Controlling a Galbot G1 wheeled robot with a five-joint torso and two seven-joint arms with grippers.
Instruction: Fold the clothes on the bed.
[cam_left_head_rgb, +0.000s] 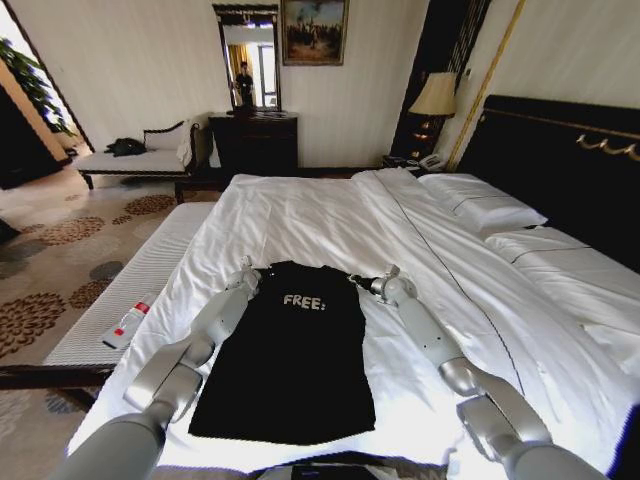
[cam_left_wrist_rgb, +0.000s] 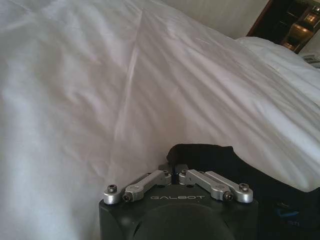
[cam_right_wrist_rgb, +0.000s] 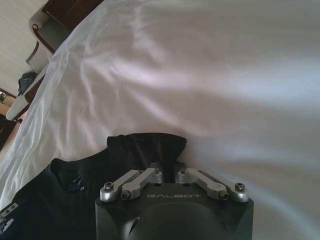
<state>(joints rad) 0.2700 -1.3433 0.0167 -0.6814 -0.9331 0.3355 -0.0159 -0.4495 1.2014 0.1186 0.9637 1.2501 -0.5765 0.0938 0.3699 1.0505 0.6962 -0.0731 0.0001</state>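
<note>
The bed (cam_left_head_rgb: 330, 215) w/ white duvet (cam_left_head_rgb: 470, 300) takes up most of the head view, and the black T-shirt (cam_left_head_rgb: 290, 370) lies on its near part, between the two arms, "FREE!" lettering face up, collar end away from the robot and hem toward it. Progress, as a judgement: the shirt reads as a narrow oblong w/ no sleeves sticking out at the sides, so the sleeves/sides are prob. already turned in; the lengthwise fold (bringing collar end and hem together) looks not yet done, so approx. halfway. The left gripper (cam_left_head_rgb: 246, 272) sits at the shirt's far left corner, the right gripper (cam_left_head_rgb: 382, 282) at the far right corner, both down at duvet level. In the left wrist view the left gripper (cam_left_wrist_rgb: 176, 169) has its fingers drawn together, w/ a ridge of black cloth bunched right at the tips; the right wrist view shows nearly the same for the right gripper (cam_right_wrist_rgb: 166, 169), fingers still closing on a raised tuck of the shirt. Tips themselves are partly hidden by cloth, so how deep each pinch goes isn't clear.
</note>
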